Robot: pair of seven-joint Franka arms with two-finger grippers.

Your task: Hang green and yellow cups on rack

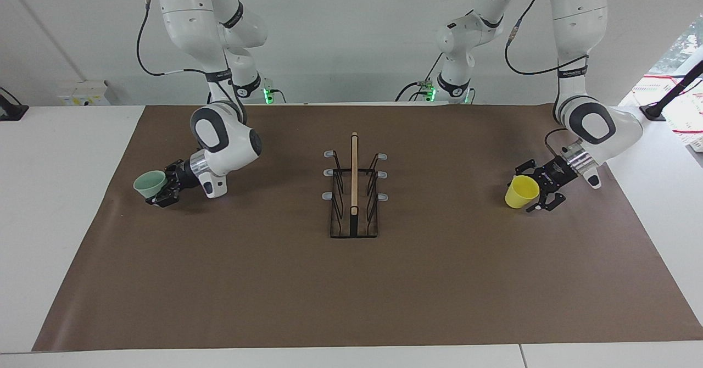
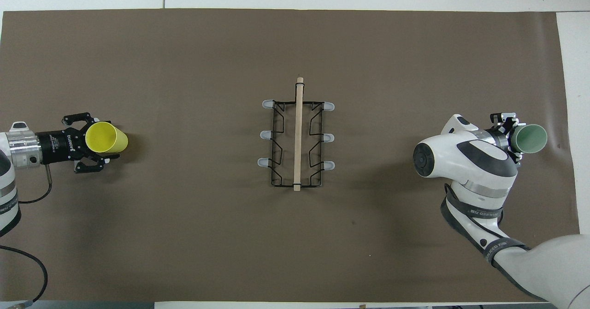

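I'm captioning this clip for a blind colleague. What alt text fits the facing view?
Two white robot arms work at a brown mat: the right gripper is shut on a pale green cup, while the open left gripper straddles a yellow cup. A black wire rack stands empty between them.

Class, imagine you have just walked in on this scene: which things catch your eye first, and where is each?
The black wire rack with its upright wooden bar stands mid-mat, every prong bare. At the left arm's end lies the bright yellow cup, the left gripper spread open around its lower body. At the right arm's end the right gripper has shut on the pale green cup.
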